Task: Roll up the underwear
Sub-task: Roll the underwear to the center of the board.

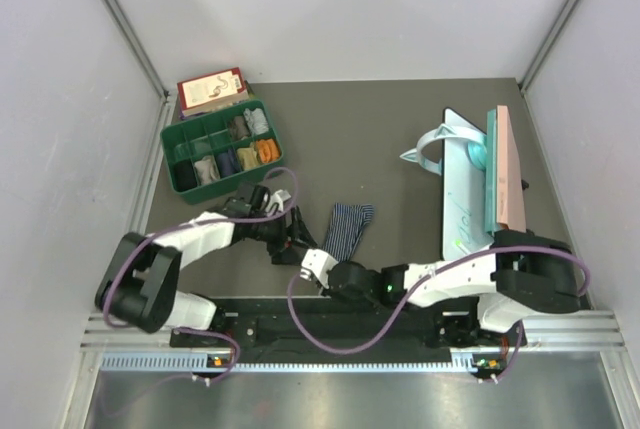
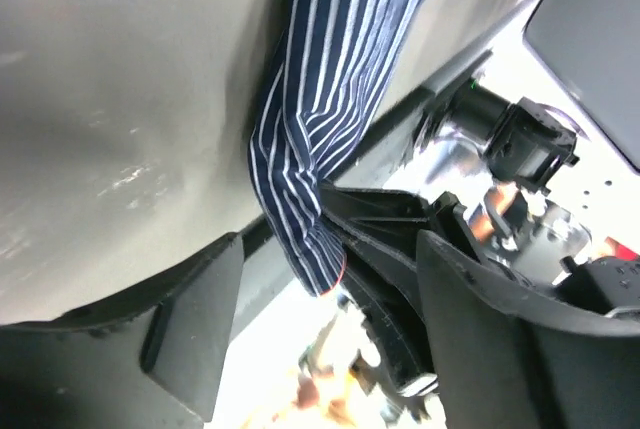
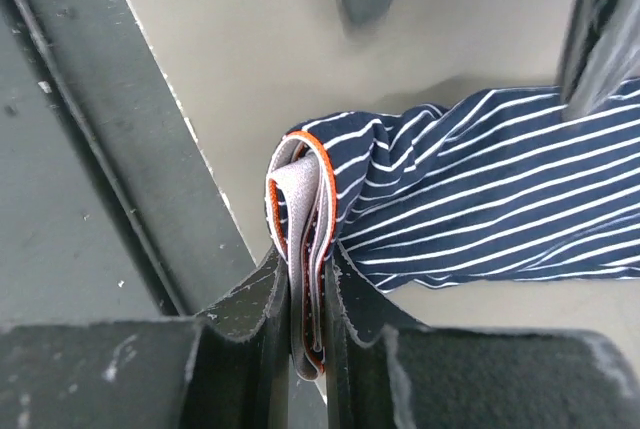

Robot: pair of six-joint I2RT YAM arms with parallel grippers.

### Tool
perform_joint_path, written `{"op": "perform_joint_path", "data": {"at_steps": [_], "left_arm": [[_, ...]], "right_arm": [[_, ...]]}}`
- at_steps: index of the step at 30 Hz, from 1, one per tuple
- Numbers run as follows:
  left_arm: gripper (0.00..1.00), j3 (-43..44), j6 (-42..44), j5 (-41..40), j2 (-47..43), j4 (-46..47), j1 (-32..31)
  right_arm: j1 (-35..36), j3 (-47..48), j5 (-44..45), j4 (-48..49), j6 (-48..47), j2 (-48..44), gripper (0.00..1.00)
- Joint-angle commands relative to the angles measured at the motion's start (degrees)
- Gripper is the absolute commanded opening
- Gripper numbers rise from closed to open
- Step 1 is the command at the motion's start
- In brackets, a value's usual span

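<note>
My right claw (image 3: 308, 279) is clamped on the striped underwear (image 3: 480, 189), pinching its folded orange waistband, which only its wrist view shows. My left claw (image 2: 328, 249) gapes, holding nothing, just beside the cloth. From overhead, a green tray (image 1: 168, 154) sits at eleven o'clock.

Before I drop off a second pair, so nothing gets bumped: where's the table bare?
Bare: the wide patch behind the striped underwear, between the green compartment tray and the white board. Crowded: the near edge, where the left tool and right tool meet at the underwear.
</note>
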Motion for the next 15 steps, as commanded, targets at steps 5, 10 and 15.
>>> {"op": "perform_joint_path", "data": {"at_steps": [5,10,15], "left_arm": [[0.77,-9.8,0.1,-14.5,-16.4,8.9,1.7],[0.73,-18.1,-0.2,-22.0,-29.0,16.5,1.6],[0.67,-25.7,-0.5,-22.5,-38.5,28.1,1.4]], "right_arm": [[-9.1,5.9,-26.8,-7.2,4.2,-1.6,0.0],[-16.3,8.1,-40.1,-9.1,5.2,2.0,0.0],[-22.2,11.1,-51.7,-10.9,5.9,6.9,0.0]]}}
